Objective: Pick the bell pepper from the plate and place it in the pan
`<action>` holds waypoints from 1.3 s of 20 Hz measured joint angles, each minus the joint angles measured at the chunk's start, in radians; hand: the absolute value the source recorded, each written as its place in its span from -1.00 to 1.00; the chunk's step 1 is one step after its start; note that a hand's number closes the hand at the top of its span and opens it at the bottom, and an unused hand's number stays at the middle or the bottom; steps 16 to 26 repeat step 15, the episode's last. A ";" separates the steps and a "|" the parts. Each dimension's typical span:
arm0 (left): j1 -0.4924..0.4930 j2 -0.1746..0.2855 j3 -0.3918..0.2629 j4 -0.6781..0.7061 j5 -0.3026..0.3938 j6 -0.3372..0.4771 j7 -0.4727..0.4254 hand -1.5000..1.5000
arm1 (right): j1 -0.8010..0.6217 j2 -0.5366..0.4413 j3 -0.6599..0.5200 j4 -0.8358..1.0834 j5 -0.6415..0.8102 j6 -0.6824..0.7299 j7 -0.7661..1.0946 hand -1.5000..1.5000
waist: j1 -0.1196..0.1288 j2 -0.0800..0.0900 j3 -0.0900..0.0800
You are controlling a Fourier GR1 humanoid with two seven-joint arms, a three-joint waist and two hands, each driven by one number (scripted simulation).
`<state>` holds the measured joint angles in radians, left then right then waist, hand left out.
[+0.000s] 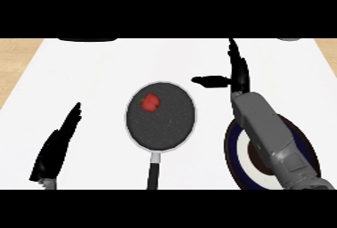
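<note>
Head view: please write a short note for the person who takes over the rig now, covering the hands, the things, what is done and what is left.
Left hand: open, resting at the left, holds nothing.
Right hand: open, fingers straight, empty, beyond the plate; its forearm crosses the plate.
Pepper: lies in the pan, in its far part.
Done: the pepper is off the plate and in the pan.
Left: probably only to draw the right arm back.

A speckled matt black lining is being shown inside the pan (164,129), ringed by pale metal. The counter (99,67) is being seen as smooth, matt white, wood-grained at its sides.
</note>
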<state>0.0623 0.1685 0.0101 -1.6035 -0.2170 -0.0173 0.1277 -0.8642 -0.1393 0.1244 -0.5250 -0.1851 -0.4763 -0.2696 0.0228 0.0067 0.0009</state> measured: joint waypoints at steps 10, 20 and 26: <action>0.009 0.015 0.023 -0.039 0.008 -0.024 0.031 0.00 | 0.108 -0.229 -0.090 0.017 -0.014 0.242 -0.127 -1.00 | -0.014 -0.004 0.000; 0.019 0.011 0.034 -0.049 0.008 -0.030 0.034 0.00 | 0.160 -0.311 -0.124 0.005 -0.012 0.353 -0.154 -1.00 | -0.016 -0.005 0.000; 0.019 0.011 0.034 -0.049 0.008 -0.030 0.034 0.00 | 0.160 -0.311 -0.124 0.005 -0.012 0.353 -0.154 -1.00 | -0.016 -0.005 0.000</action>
